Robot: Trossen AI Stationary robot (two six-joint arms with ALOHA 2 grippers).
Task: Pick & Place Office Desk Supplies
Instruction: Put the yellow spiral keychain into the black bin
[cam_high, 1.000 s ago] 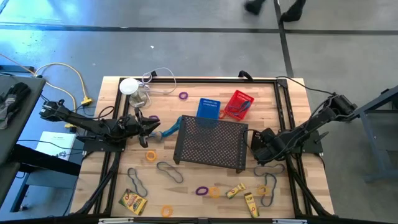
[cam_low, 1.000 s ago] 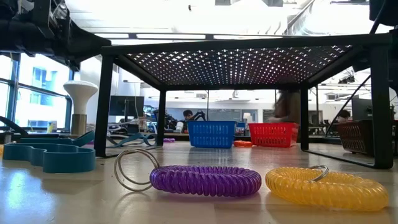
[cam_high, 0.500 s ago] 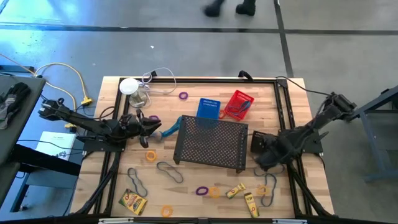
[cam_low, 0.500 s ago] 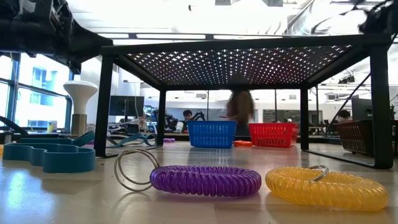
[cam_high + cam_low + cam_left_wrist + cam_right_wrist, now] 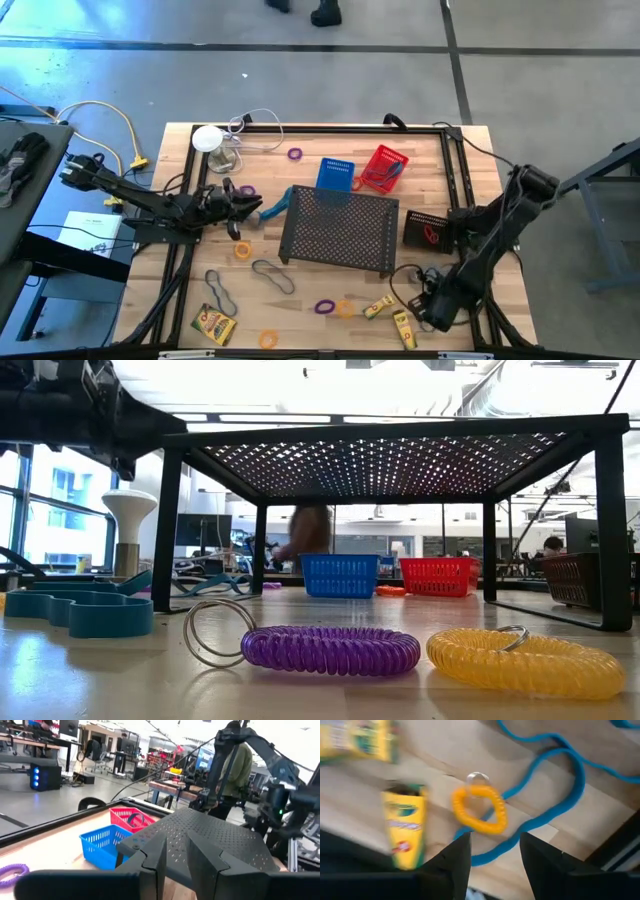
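Note:
The supplies lie scattered on the wooden table. My right gripper (image 5: 428, 308) hangs open near the table's near right corner, pointing down. Below it lie an orange coil ring (image 5: 480, 812) and a blue band loop (image 5: 560, 800), with a yellow crayon box (image 5: 405, 827) beside them; its fingers (image 5: 457, 862) touch none of them. My left gripper (image 5: 243, 207) stands level at the left, slightly open with nothing between its fingers, beside a blue object (image 5: 272, 207) lying on the table. A purple coil ring (image 5: 330, 650) and a yellow one (image 5: 525, 660) lie near the front.
A black mesh riser (image 5: 340, 232) stands mid-table, with a blue basket (image 5: 337, 173) and a red basket (image 5: 383, 167) behind it and a dark basket (image 5: 428, 230) to its right. A white round-topped object (image 5: 208, 138) stands far left. Dark loops (image 5: 272, 275) and crayon boxes (image 5: 213, 323) lie near the front.
My right gripper has swung from beside the dark basket toward the table's near edge and tipped to point down over the orange ring and blue loop. A person has walked leftward across the room behind the table.

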